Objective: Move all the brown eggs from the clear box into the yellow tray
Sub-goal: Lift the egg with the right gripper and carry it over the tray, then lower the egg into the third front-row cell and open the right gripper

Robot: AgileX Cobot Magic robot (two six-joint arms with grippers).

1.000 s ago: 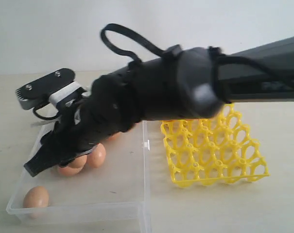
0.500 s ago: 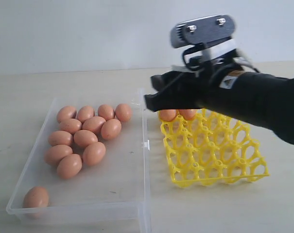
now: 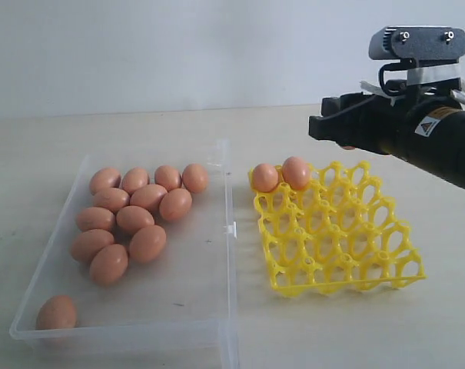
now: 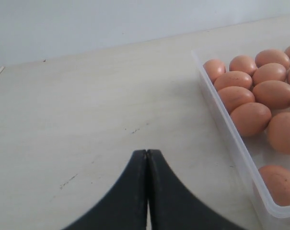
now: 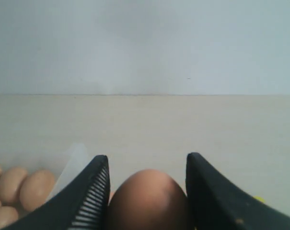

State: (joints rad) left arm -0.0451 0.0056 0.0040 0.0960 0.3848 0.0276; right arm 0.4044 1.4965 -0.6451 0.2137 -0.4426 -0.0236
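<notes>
Left pincer: fingers pressed together, empty; poised over bare worktop just outside the wall of the clear box; not seen in the exterior view.
Clear box: on the left of the worktop, beside the tray but not touching it.
Brown eggs: thirteen counted in the box; twelve clustered toward its far end, one alone in the near left corner.
Yellow tray: right of the box; two seated eggs side by side in the far left cells, every other cell open.
Right pincer: clamped on a held egg, one finger against each flank; raised above the tray's far edge.
Governing relation: open cells below and to the left of the right pincer in the exterior view; nearest free far-row cell just right of the seated pair; right arm nearer the tray, left arm nearer the box.
Long axis of held egg: seemingly along the fingers; lower end cropped, so uncertain.
Judged next move: short descent, slightly leftward, onto a free far-row cell.
</notes>
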